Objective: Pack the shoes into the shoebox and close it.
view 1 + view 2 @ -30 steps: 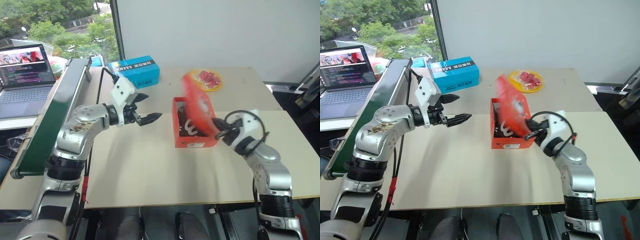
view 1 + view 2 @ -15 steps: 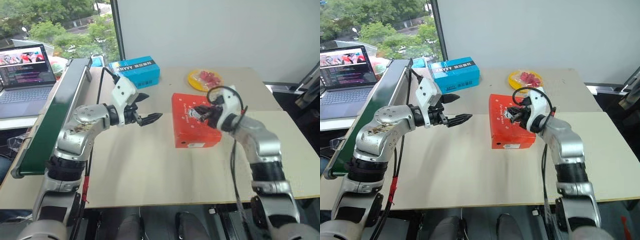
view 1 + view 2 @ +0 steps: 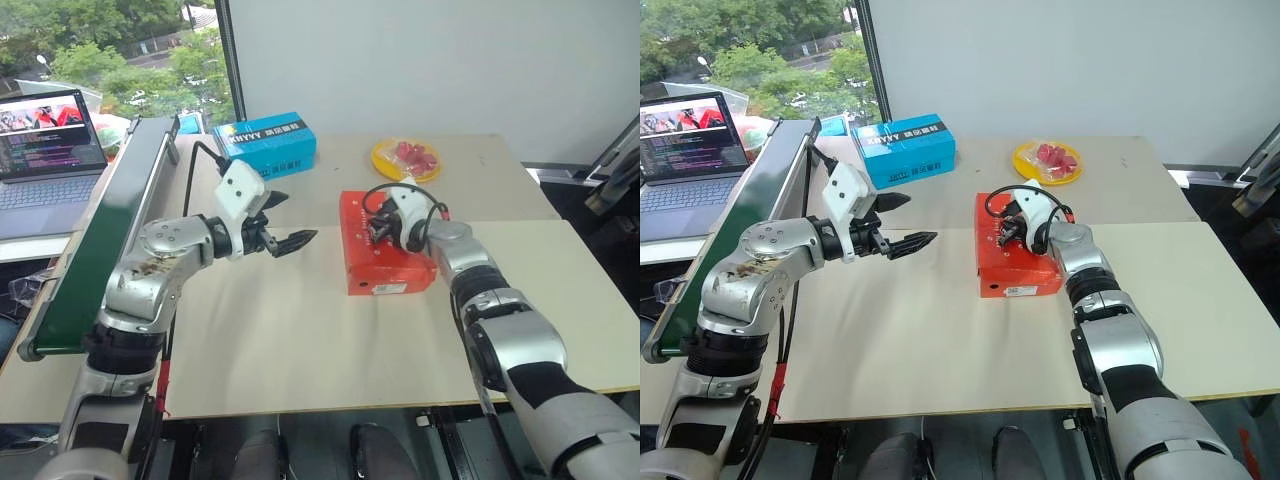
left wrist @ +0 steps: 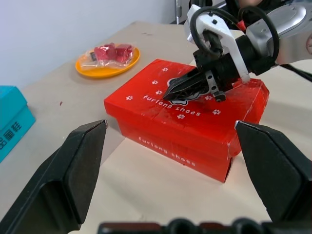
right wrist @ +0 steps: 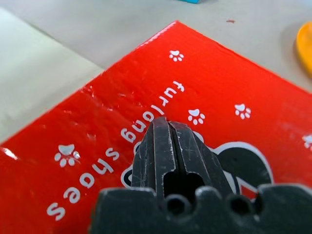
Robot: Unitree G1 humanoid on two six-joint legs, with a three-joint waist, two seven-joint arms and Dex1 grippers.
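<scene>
The orange-red shoebox (image 3: pixel 392 268) sits mid-table with its lid down flat, white lettering and paw prints on top. The shoes are hidden inside it. My right gripper (image 3: pixel 372 229) is shut, its tips resting on the lid's mouse print, seen close up as the right gripper (image 5: pixel 163 126) and from the other arm as the right gripper (image 4: pixel 169 94). Left of the box and above the table, my left gripper (image 3: pixel 304 214) hangs open with nothing in it, pointing toward the box. One of its fingers (image 4: pixel 73 163) stands wide of the other.
A blue box (image 3: pixel 265 142) with white lettering stands at the back left. Behind the shoebox is a yellow plate (image 3: pixel 405 157) with red pieces. A long green panel (image 3: pixel 100 230) runs along the table's left edge, and a laptop (image 3: pixel 45 140) sits beyond it.
The lid has swung from upright down onto the box. My right gripper has moved from the box's right side onto the lid top. The left arm has stayed put.
</scene>
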